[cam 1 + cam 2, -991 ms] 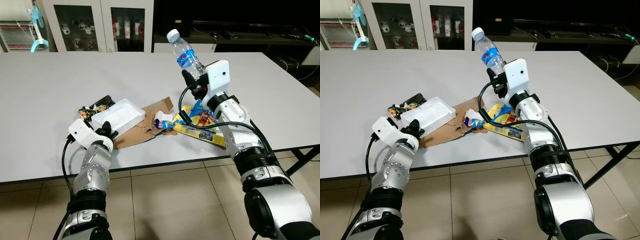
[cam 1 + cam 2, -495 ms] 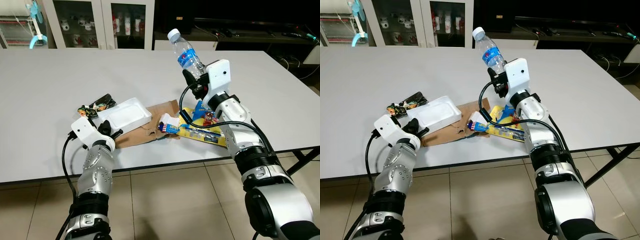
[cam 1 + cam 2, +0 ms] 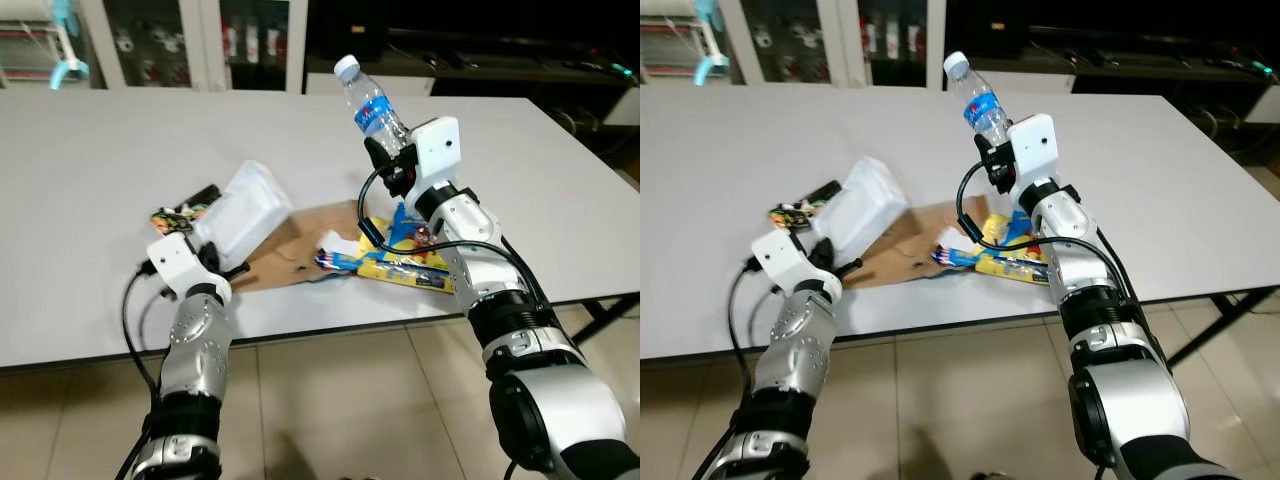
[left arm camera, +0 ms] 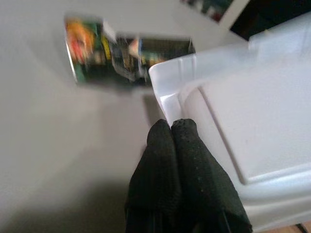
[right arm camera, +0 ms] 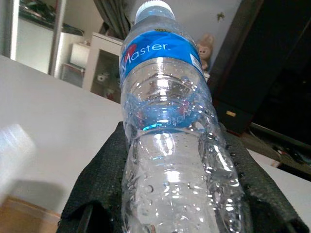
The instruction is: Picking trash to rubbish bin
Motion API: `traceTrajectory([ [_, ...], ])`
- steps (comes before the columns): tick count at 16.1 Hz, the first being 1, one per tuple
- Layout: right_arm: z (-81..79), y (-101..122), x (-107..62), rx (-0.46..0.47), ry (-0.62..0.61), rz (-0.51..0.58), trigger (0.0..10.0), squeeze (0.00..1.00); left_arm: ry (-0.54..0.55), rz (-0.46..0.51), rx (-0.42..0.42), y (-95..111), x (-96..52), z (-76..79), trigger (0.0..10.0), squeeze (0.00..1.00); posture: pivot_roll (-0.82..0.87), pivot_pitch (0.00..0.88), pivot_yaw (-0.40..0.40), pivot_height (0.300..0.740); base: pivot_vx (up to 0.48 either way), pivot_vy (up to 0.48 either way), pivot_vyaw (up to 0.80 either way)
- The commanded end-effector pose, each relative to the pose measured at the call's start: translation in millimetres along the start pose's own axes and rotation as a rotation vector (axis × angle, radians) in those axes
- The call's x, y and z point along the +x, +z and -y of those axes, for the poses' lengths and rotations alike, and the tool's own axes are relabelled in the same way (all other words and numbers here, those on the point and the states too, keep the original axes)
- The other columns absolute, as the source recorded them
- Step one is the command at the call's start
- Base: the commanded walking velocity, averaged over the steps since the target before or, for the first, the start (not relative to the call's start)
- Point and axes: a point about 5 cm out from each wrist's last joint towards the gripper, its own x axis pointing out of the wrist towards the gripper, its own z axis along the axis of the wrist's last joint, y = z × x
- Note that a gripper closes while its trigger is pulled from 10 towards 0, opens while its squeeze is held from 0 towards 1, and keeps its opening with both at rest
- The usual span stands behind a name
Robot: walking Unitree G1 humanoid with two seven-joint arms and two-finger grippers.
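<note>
Above the pile of litter on the white desk (image 3: 90,150), your right end effector (image 3: 385,165) holds a clear plastic bottle (image 3: 372,107) clamped between its two black fingers (image 5: 104,189), one on each side of the bottle's lower body. The bottle has a white cap and a blue label, and it leans with the cap pointing away from the robot.

Just left of the pile, your left end effector (image 4: 171,127) has its fingers pressed together on the rim of a white foam tray (image 3: 240,205), gripping it. The tray is tipped up on edge, its far side raised off the desk.

Beside the tray, further left, you see a dark snack wrapper (image 3: 185,208) lying flat. Under and right of the tray lies a torn piece of brown cardboard (image 3: 300,248). Right of the cardboard, below the right arm, sits a yellow and blue packet (image 3: 405,262), with a small white scrap (image 3: 340,243) at its left end.

Beyond the desk you can make out glass-fronted cabinets (image 3: 200,40).
</note>
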Motion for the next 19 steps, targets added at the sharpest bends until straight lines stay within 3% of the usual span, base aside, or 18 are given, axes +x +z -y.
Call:
traceTrajectory([
  [1,5.8,2,0.3,-0.008,-0.012,-0.003,10.0,0.0,0.013,0.076,0.071,10,-2.2,0.2,1.7,0.0,-0.07,0.023,-0.097,0.74,0.0,0.0,0.0],
  [3,5.5,1,0.3,-0.006,-0.012,-0.004,10.0,0.0,-0.007,0.134,0.102,17,-5.5,2.6,1.6,0.0,-0.07,0.023,-0.095,0.74,0.0,0.0,0.0],
  [4,5.0,1,0.2,-0.005,-0.012,-0.005,10.0,0.0,-0.029,0.154,0.105,19,-9.0,6.2,0.0,0.0,-0.07,0.023,-0.095,0.74,0.0,0.0,0.0],
  [9,3.9,1,0.5,-0.002,-0.011,-0.004,10.0,0.0,-0.072,0.272,0.156,42,-16.0,20.8,0.0,0.0,-0.06,0.023,-0.093,0.74,0.0,0.0,0.0],
  [10,4.3,1,0.4,-0.001,-0.013,-0.003,10.0,0.0,-0.083,0.294,0.182,46,-16.6,23.4,2.1,0.0,-0.06,0.02,-0.093,0.74,0.0,0.0,0.0],
  [11,4.6,1,0.5,-0.002,-0.015,-0.002,10.0,0.0,-0.097,0.308,0.212,48,-18.1,26.0,10.0,0.0,-0.06,0.019,-0.093,0.74,0.0,0.0,0.0],
  [15,5.2,-1,0.5,0.014,-0.026,-0.017,10.0,0.0,-0.182,0.368,0.293,52,-31.1,39.5,10.0,0.0,-0.06,0.017,-0.093,0.74,0.0,0.0,0.0],
  [19,1.6,-1,2.4,0.023,-0.021,-0.019,10.0,0.0,-0.178,0.421,0.384,56,-37.3,45.4,10.0,0.0,-0.05,0.013,-0.096,0.74,0.0,0.0,-0.66],
])
